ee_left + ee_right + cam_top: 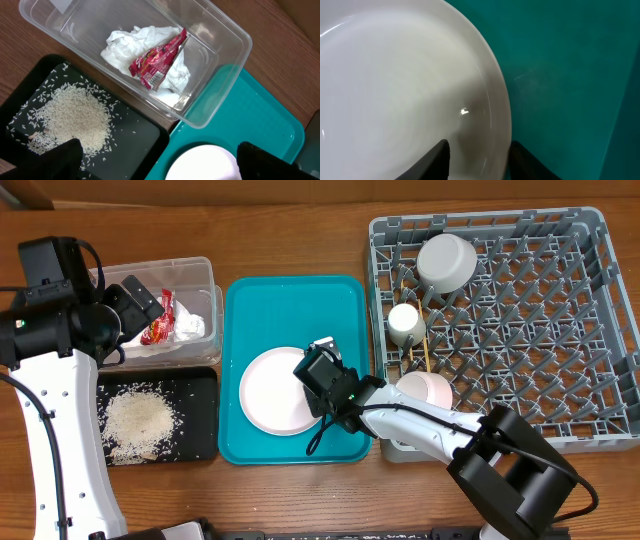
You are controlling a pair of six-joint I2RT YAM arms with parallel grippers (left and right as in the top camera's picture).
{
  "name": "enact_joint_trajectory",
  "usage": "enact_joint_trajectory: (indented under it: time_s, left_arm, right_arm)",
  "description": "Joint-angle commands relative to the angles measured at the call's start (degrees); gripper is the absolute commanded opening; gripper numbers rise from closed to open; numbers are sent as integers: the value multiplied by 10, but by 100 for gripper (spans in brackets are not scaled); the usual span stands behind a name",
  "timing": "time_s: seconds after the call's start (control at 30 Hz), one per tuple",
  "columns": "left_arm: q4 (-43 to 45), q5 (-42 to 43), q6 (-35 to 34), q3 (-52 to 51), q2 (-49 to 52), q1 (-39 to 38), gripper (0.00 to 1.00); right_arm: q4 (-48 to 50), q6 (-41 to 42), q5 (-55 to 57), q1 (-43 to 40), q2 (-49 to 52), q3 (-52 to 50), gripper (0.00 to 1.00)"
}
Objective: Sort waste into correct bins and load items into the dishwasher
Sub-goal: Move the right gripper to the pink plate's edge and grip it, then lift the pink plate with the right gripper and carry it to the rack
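Inside the clear tub (75, 35) lie napkin (125, 47) and wrapper (157, 62).

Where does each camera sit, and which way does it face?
Overhead: above the table, looking straight down on teal tray, grey rack; left arm, right arm show.
Left wrist: on left arm, looking down at clear tub, black tray; open left pincer shows.
Right wrist: on right arm, close on plate rim; right pincer straddles it.
Shared: all see plate and teal tray.

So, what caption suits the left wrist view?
Napkin and red wrapper lie in the clear tub, rice on the black tray beside it.
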Motion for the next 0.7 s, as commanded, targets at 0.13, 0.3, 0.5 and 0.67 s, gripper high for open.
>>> enact_joint_trajectory:
  time_s: [0.13, 0.3, 0.5, 0.67]
  left_arm:
    - [2, -7, 5, 10, -9, -4, 100]
    - [2, -7, 5, 10, -9, -4, 100]
    - [2, -7, 5, 10, -9, -4, 100]
    - [2, -7, 5, 10, -9, -4, 100]
  right_arm:
    - [10, 6, -5, -2, -14, -5, 34]
    - [21, 6, -5, -2, 6, -5, 35]
    - [22, 6, -5, -3, 11, -5, 30]
    - [22, 6, -5, -4, 12, -6, 27]
